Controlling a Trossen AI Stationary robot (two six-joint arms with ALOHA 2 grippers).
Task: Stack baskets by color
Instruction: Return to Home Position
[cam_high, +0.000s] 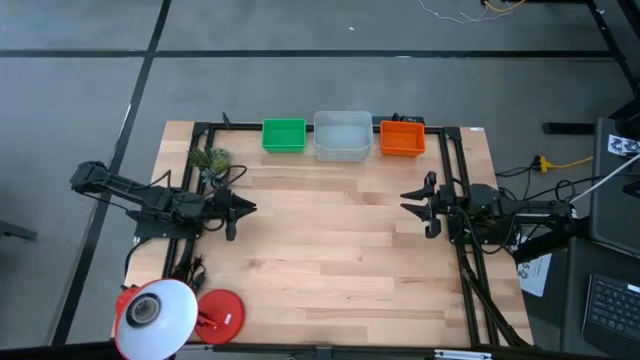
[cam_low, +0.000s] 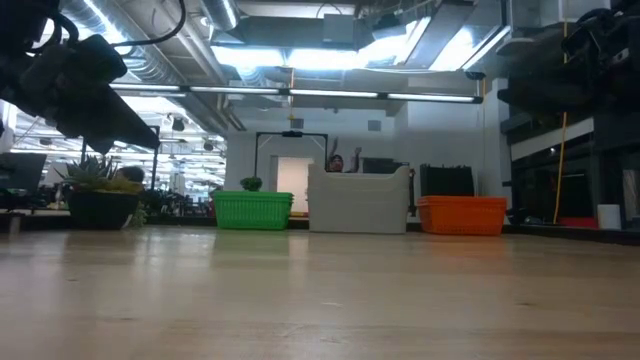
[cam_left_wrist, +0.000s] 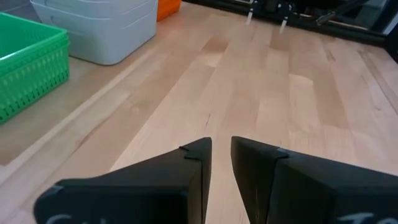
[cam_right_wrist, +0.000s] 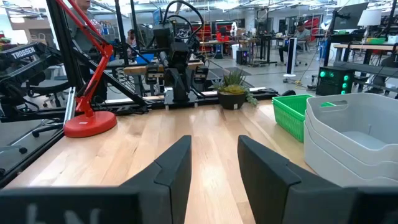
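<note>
Three groups of baskets stand in a row along the table's far edge. The green one (cam_high: 283, 135) is on the left. The translucent grey-white one (cam_high: 342, 136) is in the middle, with nested rims showing (cam_right_wrist: 351, 134). The orange one (cam_high: 402, 138) is on the right. All rest on their bottoms on the wood. My left gripper (cam_high: 248, 207) hovers at the table's left side, tilted somewhat downward, with a narrow gap between its fingers (cam_left_wrist: 221, 146) and nothing in it. My right gripper (cam_high: 408, 200) hovers at the right side, open (cam_right_wrist: 214, 143) and empty. Both are well short of the baskets.
A red lamp base (cam_high: 220, 312) with a white shade (cam_high: 155, 315) stands at the near left corner. A small potted plant (cam_high: 210, 160) sits at the far left. Black frame rails (cam_high: 455, 160) run along the far edge and both sides. Bare wood lies between the grippers.
</note>
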